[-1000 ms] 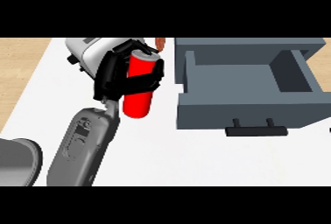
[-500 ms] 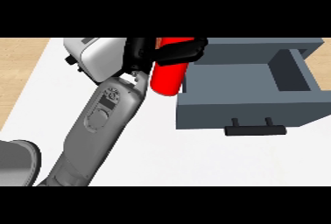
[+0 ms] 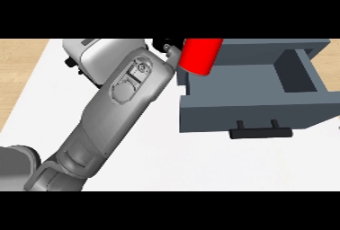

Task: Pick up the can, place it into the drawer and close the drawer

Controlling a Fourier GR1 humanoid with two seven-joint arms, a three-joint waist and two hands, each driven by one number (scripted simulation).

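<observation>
A white counter (image 3: 153,161) fills most of the view, with a strip of pale wood (image 3: 20,67) along its left side. On the right half of the counter stands an open grey drawer (image 3: 256,105), seen from above: a box with a hollow inside, a flat front panel facing the viewer, and a dark bar handle (image 3: 260,133) fixed to that panel.

A long grey forearm (image 3: 113,112) rises from the lower left corner and slants up towards the top centre. This is the robot's left arm. It covers part of a silver toaster (image 3: 100,56) that sits at the back left of the counter.

At the end of the forearm, only a small black part of the left hand (image 3: 166,45) shows, close against the top edge of the view. The hand is gripping a red can (image 3: 201,55); most of its fingers are hidden behind the can and cut off by the edge.

The can hangs tilted over the drawer's back left corner, its lower end above the left wall of the drawer. Its upper end runs out of the view.

The right hand does not show.
</observation>
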